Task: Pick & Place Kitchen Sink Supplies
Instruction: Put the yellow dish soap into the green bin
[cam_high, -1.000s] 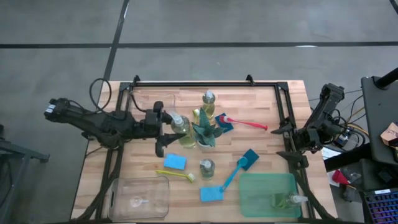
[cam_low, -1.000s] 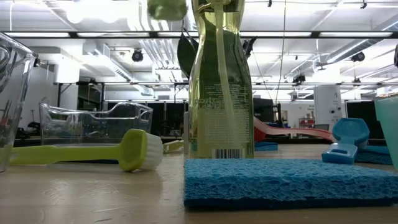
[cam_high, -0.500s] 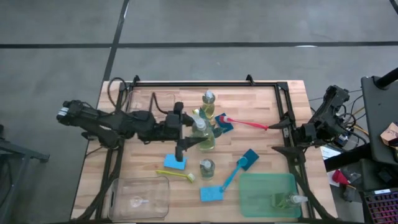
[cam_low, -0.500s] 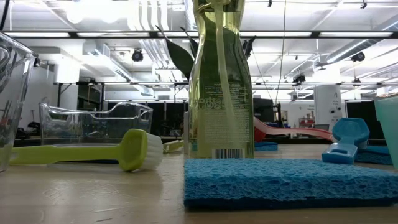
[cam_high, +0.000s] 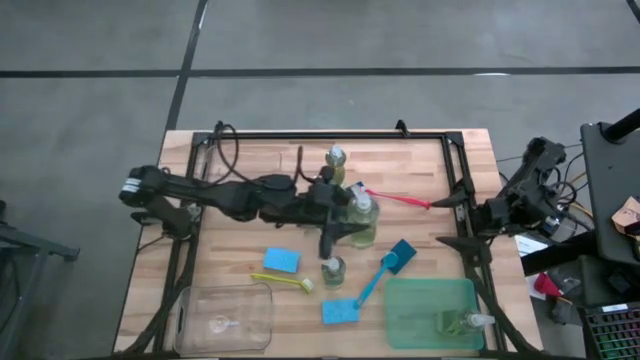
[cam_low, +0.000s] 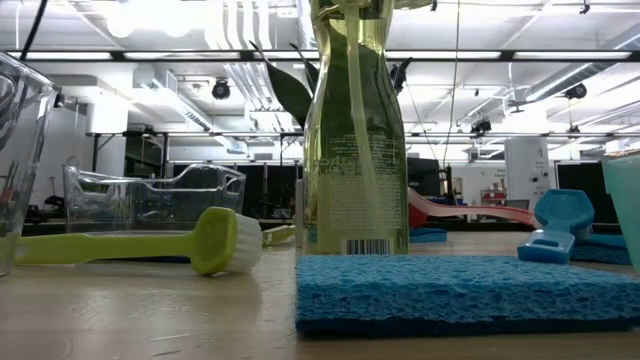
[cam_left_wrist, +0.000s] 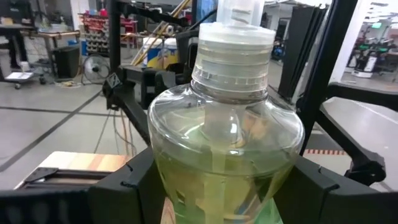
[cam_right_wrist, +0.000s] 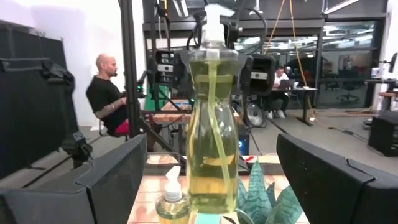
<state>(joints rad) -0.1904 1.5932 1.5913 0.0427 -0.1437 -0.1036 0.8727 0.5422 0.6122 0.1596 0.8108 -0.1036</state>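
My left gripper (cam_high: 350, 226) reaches across the table's middle and is shut on a clear pump bottle of yellow-green liquid (cam_high: 362, 214), carried over the spiky plant (cam_right_wrist: 264, 202). My right gripper (cam_high: 455, 220) waits open at the table's right edge, facing that bottle (cam_right_wrist: 211, 124). A second bottle (cam_high: 335, 166) stands far of centre. A third (cam_high: 332, 270) stands nearer, behind a blue sponge (cam_low: 460, 290). A fourth (cam_high: 466, 322) lies in the green tray. The sponges (cam_high: 282, 260) (cam_high: 340, 311) and the blue (cam_high: 383, 272), red-pink (cam_high: 398, 199) and yellow-green (cam_high: 287, 282) brushes lie flat on the table. My left gripper pinches the bottle's body just below its shoulder (cam_left_wrist: 227, 186), one finger (cam_left_wrist: 134, 193) on each side. The fingers come level from the table's left. The bottle stands upright in the hold, lifted clear, its base above the plant's leaves.
A clear bin (cam_high: 222, 316) sits at the near left corner and the green tray (cam_high: 425, 300) at the near right. A black frame (cam_high: 330, 134) runs along the table's far and side edges. People sit in the room beyond the table (cam_right_wrist: 109, 99).
My left gripper, shut on the bottle, has carried it from left of the plant toward the table's right, passing over the plant. The bottle has stayed upright. The rest of the supplies have kept their places.
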